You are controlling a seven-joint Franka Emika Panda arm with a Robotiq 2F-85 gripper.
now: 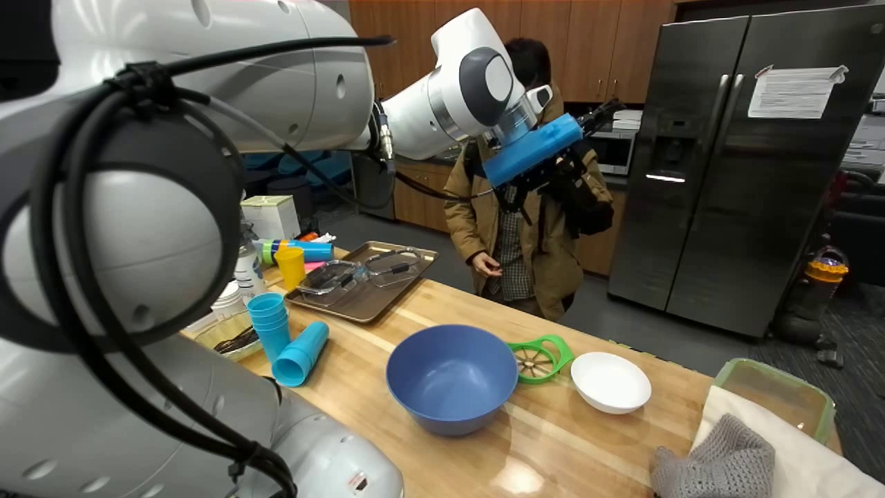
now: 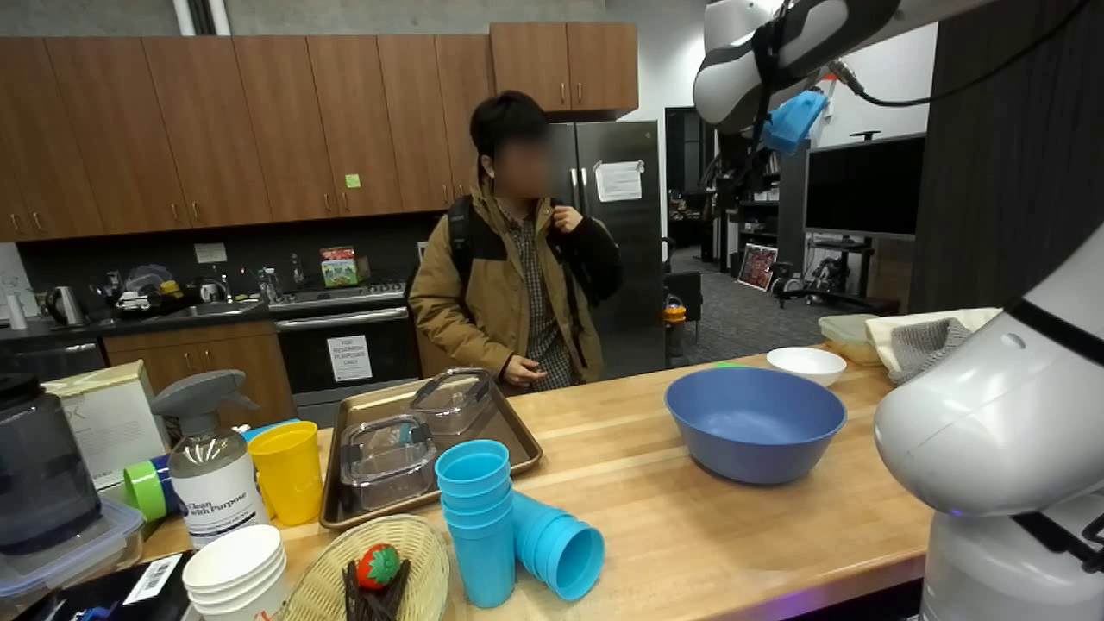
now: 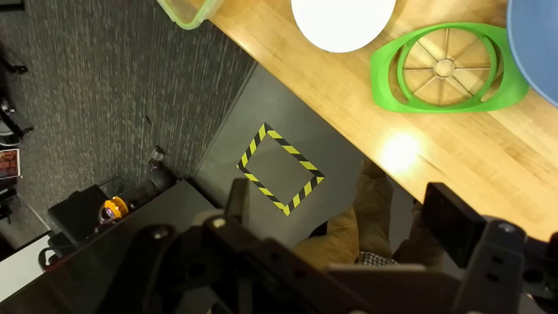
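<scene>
High above the far edge of the wooden counter, my gripper point(image 3: 346, 209) is spread open, and nothing shows between its fingers in the wrist view. Both exterior views also have it raised in the air, touching no object. Below it on the counter rests a green apple slicer point(image 3: 508, 87), right beside a large blue bowl point(image 1: 453, 380) that looks empty inside. A small white bowl point(image 1: 612, 382) sits past the slicer. Toward the other end are blue cups: one upright stack point(image 2: 479, 535) and another stack point(image 2: 552, 543) lying on its side.
A person point(image 1: 515, 235) in a tan jacket stands across the counter, near the gripper. A baking tray point(image 1: 394, 301) carries transparent containers. Around it are a yellow cup point(image 2: 289, 474), spray bottle point(image 2: 216, 483) and wicker basket point(image 2: 423, 552). A grey knitted cloth point(image 1: 719, 463) and glass container point(image 1: 774, 387) occupy the opposite end.
</scene>
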